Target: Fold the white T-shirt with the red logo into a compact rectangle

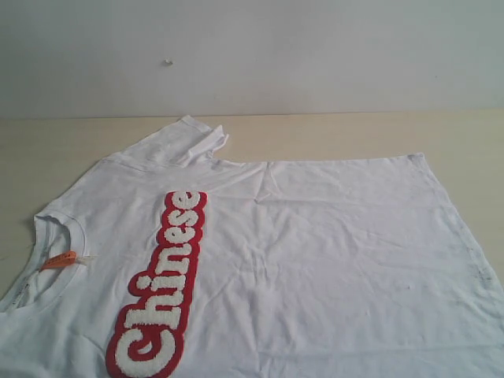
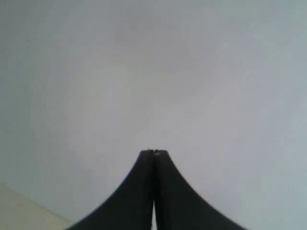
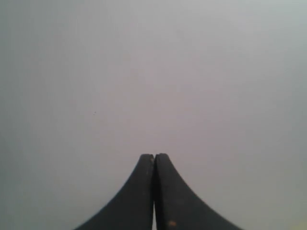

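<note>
The white T-shirt (image 1: 315,252) lies spread flat on the table, collar with an orange neck tag (image 1: 60,260) at the left, hem toward the right. Its red logo (image 1: 164,283), "Chinese" in white fuzzy letters, runs as a long strip toward the near edge. One sleeve (image 1: 185,142) is bunched at the far side. Neither arm shows in the exterior view. My left gripper (image 2: 154,152) is shut with nothing between its fingers, facing a pale wall. My right gripper (image 3: 154,155) is likewise shut and holds nothing, facing a grey wall.
The beige table (image 1: 354,134) shows bare behind the shirt and meets a pale wall (image 1: 315,55). A small mark (image 1: 168,62) sits on that wall. A sliver of table (image 2: 19,211) shows in the left wrist view.
</note>
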`<state>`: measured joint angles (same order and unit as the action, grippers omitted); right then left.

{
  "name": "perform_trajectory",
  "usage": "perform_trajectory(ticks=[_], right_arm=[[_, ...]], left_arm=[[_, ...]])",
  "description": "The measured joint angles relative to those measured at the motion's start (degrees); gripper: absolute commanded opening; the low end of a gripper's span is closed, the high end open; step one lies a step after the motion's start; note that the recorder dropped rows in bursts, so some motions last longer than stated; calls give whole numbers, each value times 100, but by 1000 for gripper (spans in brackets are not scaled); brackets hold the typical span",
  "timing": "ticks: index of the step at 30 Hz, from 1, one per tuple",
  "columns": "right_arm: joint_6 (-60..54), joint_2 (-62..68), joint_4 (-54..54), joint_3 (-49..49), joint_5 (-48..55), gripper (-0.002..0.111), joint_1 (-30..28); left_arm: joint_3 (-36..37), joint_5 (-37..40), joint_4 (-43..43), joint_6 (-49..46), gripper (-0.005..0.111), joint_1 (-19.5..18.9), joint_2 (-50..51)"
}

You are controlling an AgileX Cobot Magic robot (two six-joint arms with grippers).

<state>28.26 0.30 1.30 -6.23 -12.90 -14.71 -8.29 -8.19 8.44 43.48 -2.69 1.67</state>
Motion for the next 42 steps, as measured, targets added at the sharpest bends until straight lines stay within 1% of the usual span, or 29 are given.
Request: perform_trajectory(ticks=[3, 7, 13, 16, 19, 25, 27, 29, 30, 31, 32, 34, 35, 37, 38, 40, 42], right_arm=[[-444, 41, 0, -557, 631, 0, 0], [-1016, 321, 0, -1213, 1193, 0, -10], [-1637, 847, -11, -1969, 1535, 0, 35], [-1972, 1155, -11, -2249, 1594, 0, 138], [-2320, 1572, -11, -2545, 1789, 0, 301], [-3018, 2695, -11, -3170, 2435, 0, 798], [-3316, 3104, -11, -3389, 2711, 0, 949], [-3593, 3570, -11, -3624, 3030, 0, 1098], [-3854, 3982, -11, -3817, 3286, 0, 1219], [-4001, 4209, -11, -3917, 3375, 0, 1284], [-4255, 4643, -11, -4103, 3503, 0, 1407], [-4643, 5228, -11, -4344, 3670, 0, 1540], [-4786, 5422, -11, -4425, 3739, 0, 1574], [-5401, 6095, 23, -4650, 4060, 0, 1653], [-5525, 6248, 38, -4687, 4133, 0, 1653], [-6042, 6622, 196, -4699, 4334, 0, 1653], [-6833, 6954, 554, -4712, 4633, 0, 1653]], left_arm=[[-536, 212, 102, 0, 0, 11, 335], [-1139, 289, 195, 0, 0, 220, 988], [-2017, 635, 1176, 0, 0, 612, 2228], [-2417, 819, 1494, 0, 0, 801, 2850], [-2783, 893, 1579, 0, 0, 930, 3490], [-3266, 965, 1615, -582, 0, 1209, 4626], [-3403, 1054, 1629, -937, 0, 1352, 5008], [-3559, 1273, 1640, -1515, 0, 1515, 5368], [-3713, 1610, 1650, -2203, 0, 1660, 5722], [-3795, 1753, 1650, -2540, 0, 1733, 5894], [-3945, 2088, 1650, -3080, 0, 1836, 6163], [-4177, 2399, 1650, -3637, 0, 1932, 6629], [-4242, 2455, 1650, -3788, 0, 1957, 6773], [-4385, 2534, 1650, -4396, 0, 2031, 7277], [-4409, 2568, 1639, -4648, 0, 2060, 7364], [-4410, 2831, 1639, -5550, 0, 2228, 7628], [-4410, 3254, 1569, -6527, 0, 2442, 7847]])
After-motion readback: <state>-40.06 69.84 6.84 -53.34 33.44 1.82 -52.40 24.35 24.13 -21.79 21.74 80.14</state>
